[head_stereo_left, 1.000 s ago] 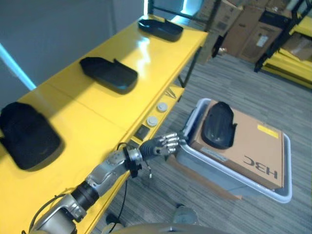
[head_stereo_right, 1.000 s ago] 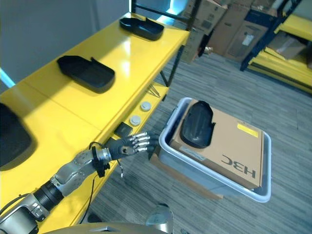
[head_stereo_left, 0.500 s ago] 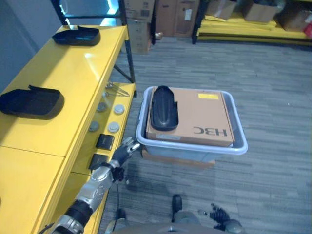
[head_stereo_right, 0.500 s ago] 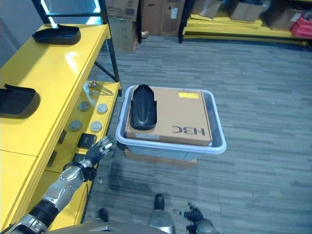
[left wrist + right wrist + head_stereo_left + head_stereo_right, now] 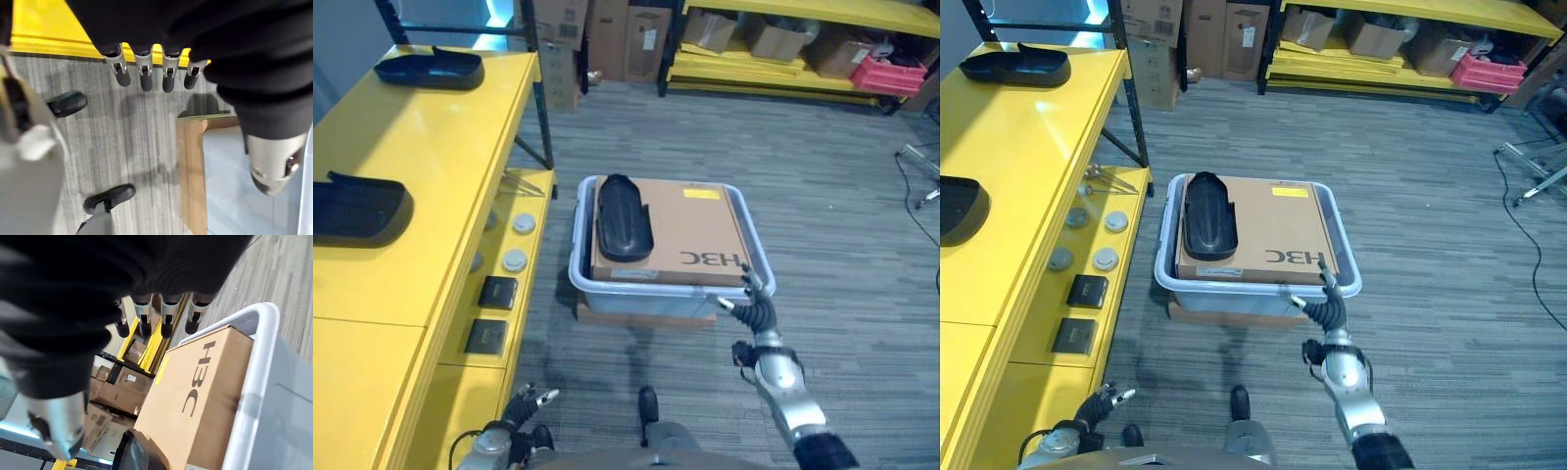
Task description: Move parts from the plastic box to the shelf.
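A pale grey plastic box [image 5: 582,284] sits on the grey carpeted floor beside the long yellow shelf [image 5: 421,186]. In it, a black moulded oblong part [image 5: 623,217] lies on a brown cardboard carton [image 5: 695,235]. Two similar black parts [image 5: 357,208] rest on the shelf top. The right hand [image 5: 756,305] hovers at the box's near corner, fingers straight, holding nothing. The left hand [image 5: 527,405] hangs low by the shelf, relaxed and empty.

Two black parts [image 5: 357,206] lie on the yellow shelf [image 5: 431,147].
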### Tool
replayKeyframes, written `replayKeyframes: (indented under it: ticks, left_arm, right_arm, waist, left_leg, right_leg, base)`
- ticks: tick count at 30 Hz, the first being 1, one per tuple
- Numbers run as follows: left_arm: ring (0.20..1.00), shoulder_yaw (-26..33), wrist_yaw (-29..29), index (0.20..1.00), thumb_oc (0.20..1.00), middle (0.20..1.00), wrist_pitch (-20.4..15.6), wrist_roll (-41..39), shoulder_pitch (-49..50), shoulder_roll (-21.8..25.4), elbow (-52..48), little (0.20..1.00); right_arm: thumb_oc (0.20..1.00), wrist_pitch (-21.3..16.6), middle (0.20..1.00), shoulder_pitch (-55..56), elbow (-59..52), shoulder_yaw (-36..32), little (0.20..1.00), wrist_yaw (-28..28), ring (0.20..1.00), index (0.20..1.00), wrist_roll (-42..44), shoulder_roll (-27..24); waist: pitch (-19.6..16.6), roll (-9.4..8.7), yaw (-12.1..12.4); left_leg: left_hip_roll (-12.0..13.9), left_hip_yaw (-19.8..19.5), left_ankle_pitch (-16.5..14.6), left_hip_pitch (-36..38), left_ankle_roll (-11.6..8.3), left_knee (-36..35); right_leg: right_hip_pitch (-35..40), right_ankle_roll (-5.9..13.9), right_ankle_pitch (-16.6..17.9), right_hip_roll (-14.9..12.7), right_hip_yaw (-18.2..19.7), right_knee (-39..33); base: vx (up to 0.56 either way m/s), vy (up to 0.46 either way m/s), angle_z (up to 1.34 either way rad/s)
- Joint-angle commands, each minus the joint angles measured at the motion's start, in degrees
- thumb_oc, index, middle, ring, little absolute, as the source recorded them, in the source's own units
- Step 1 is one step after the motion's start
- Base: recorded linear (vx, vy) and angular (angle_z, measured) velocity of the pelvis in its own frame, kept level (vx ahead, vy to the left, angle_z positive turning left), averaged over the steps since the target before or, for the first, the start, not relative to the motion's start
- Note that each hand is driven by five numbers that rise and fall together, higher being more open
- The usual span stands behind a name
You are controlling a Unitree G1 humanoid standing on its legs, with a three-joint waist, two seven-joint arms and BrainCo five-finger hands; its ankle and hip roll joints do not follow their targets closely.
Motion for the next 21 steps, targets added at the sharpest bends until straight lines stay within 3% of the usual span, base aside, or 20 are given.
replayKeyframes:
  ticks: [1, 5, 10, 12, 21]
  left_arm:
    - [1.0, -3.7, -0.8, 1.0, 1.0, 1.0, -4.4, 0.6, -8.5, -1.0, 1.3, 1.0]
    - [1.0, -4.6, -1.2, 1.0, 1.0, 1.0, -5.8, -2.3, -12.8, -0.1, 3.8, 1.0]
    - [1.0, -6.0, -2.1, 1.0, 1.0, 1.0, -7.0, -4.8, -12.6, 1.2, 2.2, 1.0]
    - [1.0, -6.5, -2.7, 1.0, 1.0, 1.0, -6.8, -5.9, -12.5, 2.1, 1.4, 1.0]
    - [1.0, -8.1, -5.6, 1.0, 1.0, 1.0, -9.1, -11.1, -12.4, 4.2, -2.3, 1.0]
  right_arm:
    - [1.0, 6.4, 1.0, -17.9, 5.5, -1.6, 1.0, -5.9, 1.0, 1.0, 0.1, -7.3]
    - [1.0, 10.3, 1.0, -33.4, 16.6, 1.2, 1.0, -10.3, 1.0, 1.0, 0.3, -14.6]
    - [1.0, 13.5, 1.0, -41.6, 23.9, 4.3, 1.0, -13.6, 1.0, 1.0, 3.2, -19.4]
    - [1.0, 16.5, 1.0, -45.5, 27.2, 5.6, 1.0, -13.9, 1.0, 1.0, 2.8, -21.2]
    - [1.0, 20.5, 1.0, -56.6, 37.8, 13.3, 1.0, -6.7, 1.0, 1.0, 4.3, -24.7]
  waist:
    - [7.6, 4.06, 3.0]
    - [13.4, 4.08, 6.9]
    - [16.4, 5.18, 9.8]
    - [17.5, 5.85, 10.8]
    - [21.1, 8.16, 13.3]
  left_leg:
    - [-3.2, -6.8, 3.2, -6.6, 3.38, 0.9]
    - [-4.0, -10.2, 4.2, -12.3, 3.31, 2.8]
    - [-4.4, -12.9, 4.5, -16.5, 3.08, 5.2]
    - [-4.6, -14.1, 4.7, -17.7, 3.03, 5.9]
    - [-6.5, -15.9, 4.6, -22.4, 3.67, 9.6]
  right_leg:
    - [-1.2, -0.55, -2.1, 2.7, -3.7, -0.2]
    - [-4.1, -0.62, -1.0, 1.6, -5.2, -0.2]
    - [-5.7, -0.87, -0.7, 0.5, -7.2, 0.2]
    - [-6.5, -0.86, -0.7, 0.0, -7.8, 0.9]
    - [-10.4, -1.08, -1.8, -2.6, -9.6, 5.7]
  base:
    - [-0.23, 0.018, 0.09]
    - [-0.15, -0.061, 0.35]
    - [-0.03, -0.031, 0.53]
    - [0.01, 0.01, 0.19]
    - [0.02, 0.025, 0.08]
